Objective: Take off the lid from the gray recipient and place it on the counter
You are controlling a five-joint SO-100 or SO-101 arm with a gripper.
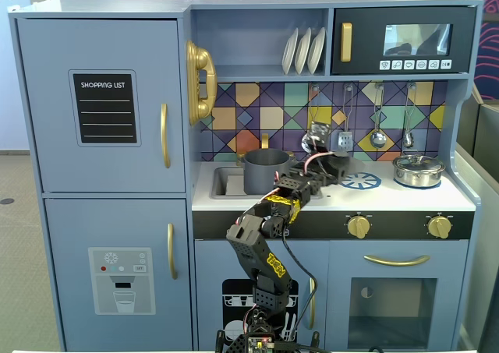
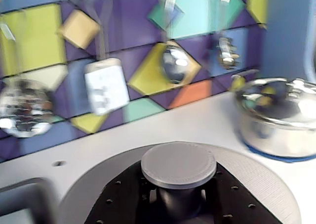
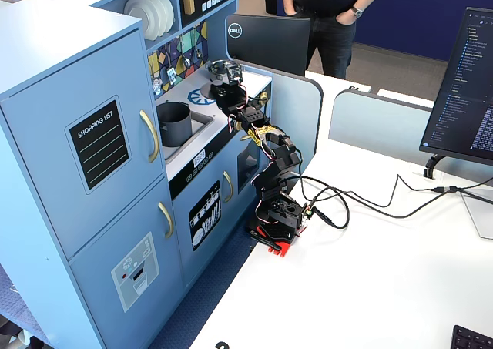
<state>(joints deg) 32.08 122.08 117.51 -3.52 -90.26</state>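
Note:
The dark-gray pot [image 1: 265, 170] stands open in the sink at the counter's left; it also shows in the other fixed view [image 3: 175, 123]. My gripper [image 2: 178, 197] is shut on the knob [image 2: 178, 163] of the gray lid [image 2: 266, 184]. The black fingers [image 2: 116, 204] sit on either side of the knob. In a fixed view the gripper [image 1: 335, 166] is to the right of the pot, over the white counter [image 1: 390, 195] near the blue burner print [image 1: 361, 181]. I cannot tell whether the lid touches the counter [image 2: 197, 120].
A shiny silver pot with its lid [image 1: 419, 170] stands at the counter's right end, close on the right in the wrist view [image 2: 279, 120]. Utensils [image 1: 378, 135] hang on the tiled back wall. The sink [image 1: 224, 183] is on the left.

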